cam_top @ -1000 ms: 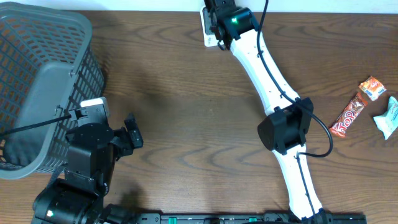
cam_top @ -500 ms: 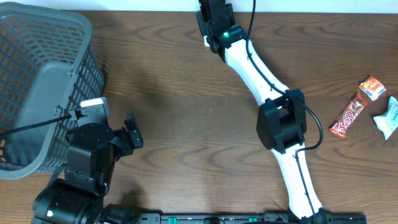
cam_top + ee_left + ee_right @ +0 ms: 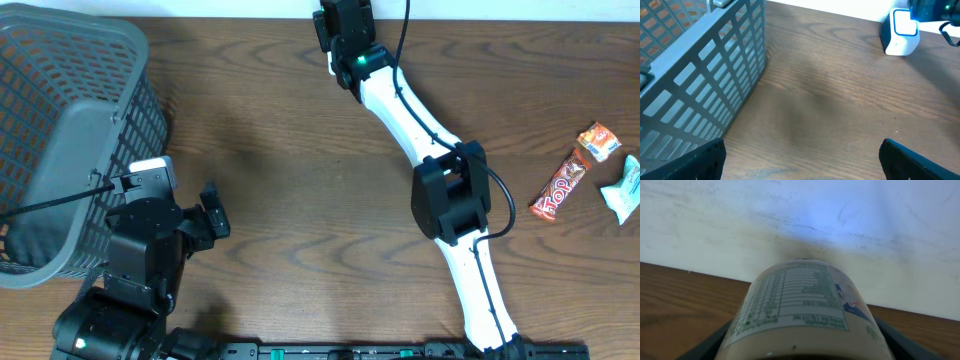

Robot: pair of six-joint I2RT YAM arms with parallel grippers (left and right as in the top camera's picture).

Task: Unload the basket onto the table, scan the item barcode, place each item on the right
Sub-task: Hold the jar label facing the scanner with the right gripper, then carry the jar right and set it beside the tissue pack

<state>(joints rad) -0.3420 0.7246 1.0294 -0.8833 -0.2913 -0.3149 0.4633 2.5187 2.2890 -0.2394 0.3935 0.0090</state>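
From above, we saw the right arm [image 3: 420, 130] reaching across the wooden table [image 3: 290, 150] to its far edge, with the right gripper [image 3: 342, 18] at the top of the frame; its load was hidden from this angle. The grey basket [image 3: 70, 120] stood at the left, and the left gripper [image 3: 212, 214] hung just beside it, over bare wood. Close together at the right edge lay a Top bar [image 3: 560, 186], an orange packet [image 3: 599, 141] and a pale wrapper [image 3: 625, 188].

Through the left wrist camera, we found the left fingers [image 3: 695, 162] spread wide in the lower corners with nothing between them. The basket wall filled the left side, and a white and blue scanner [image 3: 901, 34] stood at the far edge of the table.

Through the right wrist camera, we saw the jaws clamped on a labelled container [image 3: 800, 305], dark fingers [image 3: 702, 347] on either side, its printed table facing up, near a white wall [image 3: 790, 220].
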